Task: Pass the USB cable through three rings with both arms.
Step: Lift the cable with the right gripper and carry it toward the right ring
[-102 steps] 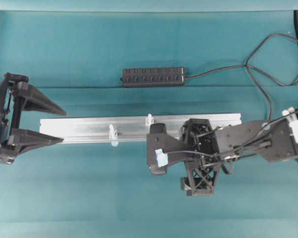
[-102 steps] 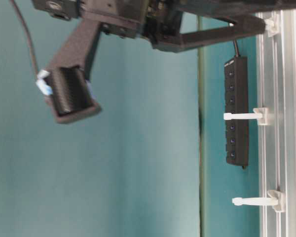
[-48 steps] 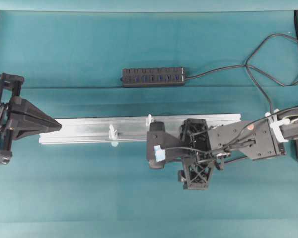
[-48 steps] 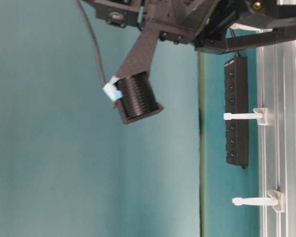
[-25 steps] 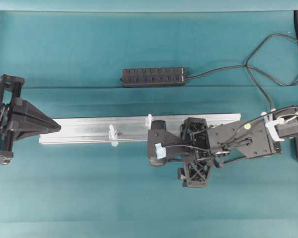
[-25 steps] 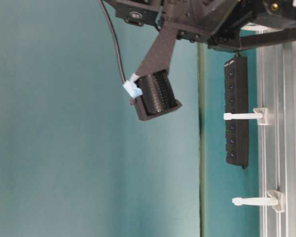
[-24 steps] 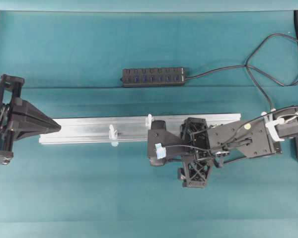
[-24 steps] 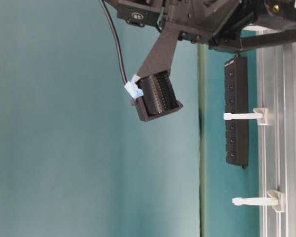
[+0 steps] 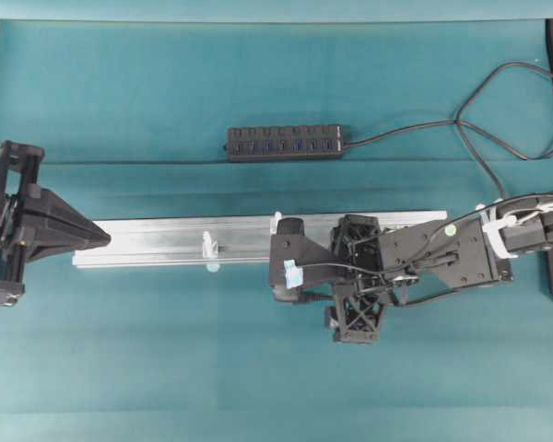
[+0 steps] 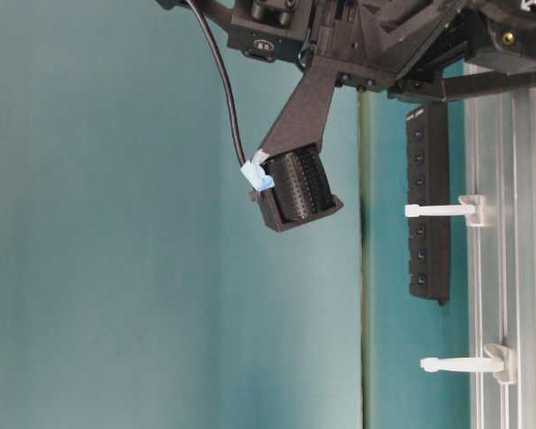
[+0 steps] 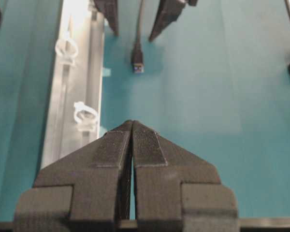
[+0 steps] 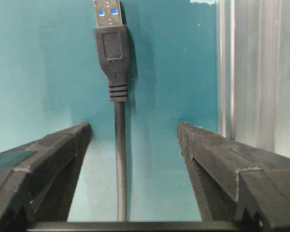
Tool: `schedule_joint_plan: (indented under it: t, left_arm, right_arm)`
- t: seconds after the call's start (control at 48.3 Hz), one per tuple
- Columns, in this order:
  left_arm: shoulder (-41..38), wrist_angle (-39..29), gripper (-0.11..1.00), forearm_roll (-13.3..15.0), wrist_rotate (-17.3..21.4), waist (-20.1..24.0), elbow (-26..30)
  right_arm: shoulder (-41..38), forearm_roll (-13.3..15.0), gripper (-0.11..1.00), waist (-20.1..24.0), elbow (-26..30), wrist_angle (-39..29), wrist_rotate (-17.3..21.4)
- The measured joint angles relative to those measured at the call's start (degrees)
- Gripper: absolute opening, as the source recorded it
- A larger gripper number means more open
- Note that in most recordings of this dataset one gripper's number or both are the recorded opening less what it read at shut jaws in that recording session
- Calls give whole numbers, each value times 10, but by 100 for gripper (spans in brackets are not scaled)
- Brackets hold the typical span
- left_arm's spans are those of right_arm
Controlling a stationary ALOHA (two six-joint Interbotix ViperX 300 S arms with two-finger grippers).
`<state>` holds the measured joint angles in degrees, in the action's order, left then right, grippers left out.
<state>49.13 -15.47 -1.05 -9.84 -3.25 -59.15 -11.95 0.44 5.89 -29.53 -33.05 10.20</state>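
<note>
Right gripper (image 12: 134,145) has sunk toward the cloth and crept a little along the rail (image 9: 166,241) toward the left arm since the earlier frames; in the table-level view its ribbed wrist camera now hangs lower and closer to the rail. Left gripper (image 11: 131,140), which stood spread at the rail's left end two seconds ago, is now pressed shut on nothing and has held that way for the last second.

USB cable (image 12: 119,164): lies flat on the teal cloth just beside the rail, on the near side of it, running between the right gripper's two fingers. Plug (image 12: 111,48) points away from the right wrist, toward the left arm (blue insert visible at its tip). Right jaws stand about half spread, one finger each side of the cord, neither touching it as far as the wrist view shows. Not yet a grasp.

Rings (image 11: 84,116): two translucent clips show upright on the rail between the two grippers; I cannot make out a third, probably hidden under the right arm. No cord passes through either visible clip.

Progress, as judged: very early. Nothing threaded. Remaining: close on the cord behind the plug, lift, steer the plug through each ring in turn, with the left gripper taking over the pull.

Black hub (image 9: 284,143) sits beyond the rail, well apart, not involved.
</note>
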Motion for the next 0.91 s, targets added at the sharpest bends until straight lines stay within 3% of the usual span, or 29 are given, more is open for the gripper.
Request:
schedule_joint_plan:
  t: [0.91]
  left_arm:
    - [4,-1,0,0,0,6,-5]
  right_arm:
    - [-17,7,45,5,19,-12,0]
